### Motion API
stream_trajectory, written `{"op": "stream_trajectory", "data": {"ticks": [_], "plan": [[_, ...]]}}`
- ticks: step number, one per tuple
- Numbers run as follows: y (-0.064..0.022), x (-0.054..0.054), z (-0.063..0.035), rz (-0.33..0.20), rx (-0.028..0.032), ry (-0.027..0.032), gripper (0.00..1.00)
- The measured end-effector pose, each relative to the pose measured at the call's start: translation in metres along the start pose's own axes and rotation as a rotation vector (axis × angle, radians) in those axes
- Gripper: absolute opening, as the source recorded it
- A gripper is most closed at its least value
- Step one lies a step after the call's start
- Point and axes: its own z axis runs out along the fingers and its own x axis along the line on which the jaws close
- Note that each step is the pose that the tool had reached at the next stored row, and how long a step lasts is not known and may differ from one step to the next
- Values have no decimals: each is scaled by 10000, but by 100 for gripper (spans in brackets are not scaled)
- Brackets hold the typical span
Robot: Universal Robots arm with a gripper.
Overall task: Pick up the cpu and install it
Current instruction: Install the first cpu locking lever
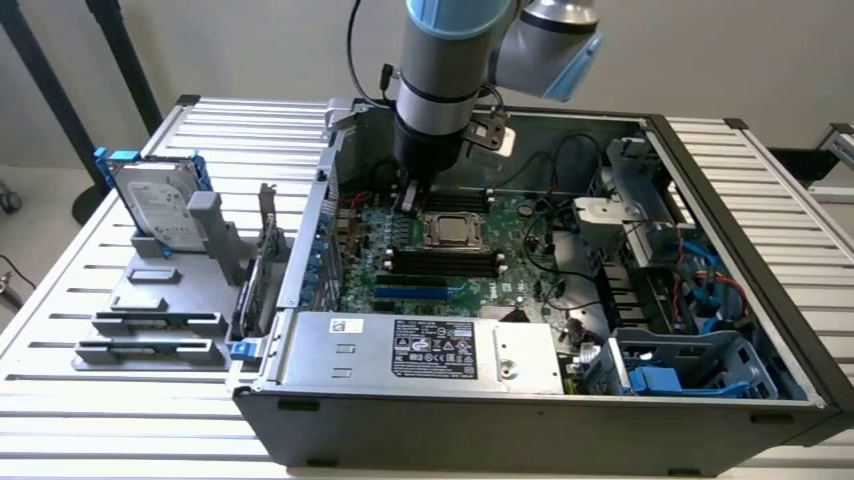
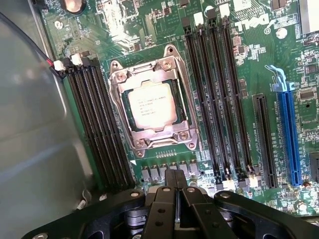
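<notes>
The cpu [image 2: 152, 105] is a flat square chip with a silvery top. It lies inside the metal socket frame [image 2: 115, 102] on the green motherboard [image 2: 249, 64]. In the exterior view the cpu [image 1: 451, 230] sits at the centre of the board inside the open computer case [image 1: 534, 405]. My gripper [image 2: 174, 175] is shut with nothing between its fingers, and it hovers just beside the socket, apart from the chip. The exterior view shows my gripper [image 1: 411, 196] reaching down into the case, just to the exterior view's left of the cpu.
Black memory slots [image 2: 97, 134] flank the socket on both sides, and a blue expansion slot [image 2: 289, 134] lies further off. A power supply [image 1: 427, 350] fills the case's near side. Outside the case stand a hard drive with a blue bracket [image 1: 158, 205] and a grey holder [image 1: 150, 300].
</notes>
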Motion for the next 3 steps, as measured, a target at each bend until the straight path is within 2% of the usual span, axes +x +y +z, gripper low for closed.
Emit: {"op": "stream_trajectory", "data": {"ticks": [3], "plan": [[0,0,0,0,0,0,11]]}}
